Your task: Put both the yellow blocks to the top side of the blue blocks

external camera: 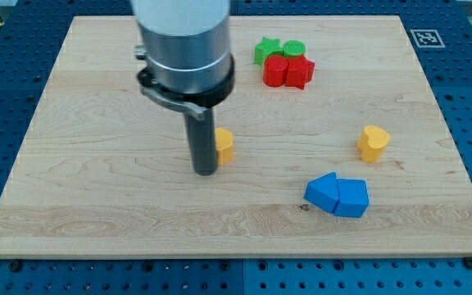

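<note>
My tip [206, 171] rests on the board at the view's centre-left, touching or nearly touching the left side of a yellow block [224, 145], whose shape is partly hidden by the rod. A second yellow block, heart-shaped [373, 142], sits at the view's right. Two blue blocks lie side by side toward the view's bottom right: a triangular one [323, 190] and a blockier one [352, 197], touching each other. The heart-shaped yellow block is above and right of the blue pair. The other yellow block is above and well left of them.
A cluster at the view's top centre holds a green star [266, 50], a green round block [293, 49], a red round block [276, 70] and a red star [299, 71]. The wooden board [97, 205] lies on a blue perforated table.
</note>
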Motion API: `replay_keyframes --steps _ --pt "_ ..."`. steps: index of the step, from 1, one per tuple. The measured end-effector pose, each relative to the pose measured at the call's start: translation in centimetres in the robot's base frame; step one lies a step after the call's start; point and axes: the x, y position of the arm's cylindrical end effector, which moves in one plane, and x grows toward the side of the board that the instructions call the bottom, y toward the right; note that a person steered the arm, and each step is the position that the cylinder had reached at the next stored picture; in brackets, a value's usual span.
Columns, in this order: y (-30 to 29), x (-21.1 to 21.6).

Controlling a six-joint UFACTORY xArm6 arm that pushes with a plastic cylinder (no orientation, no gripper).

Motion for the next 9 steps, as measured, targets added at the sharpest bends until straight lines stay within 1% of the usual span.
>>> replay_keyframes --steps 1,2,4,5,6,7,8,9 --pt "1.6 0.0" --pt "0.2 -0.4" --pt "-0.5 -4.3" --pt "-2.8 -4.6" --pt "-2.5 -7.5" --pt "2.6 -8.4" --pt "9.4 -7.5" --pt "10.9 -7.4"
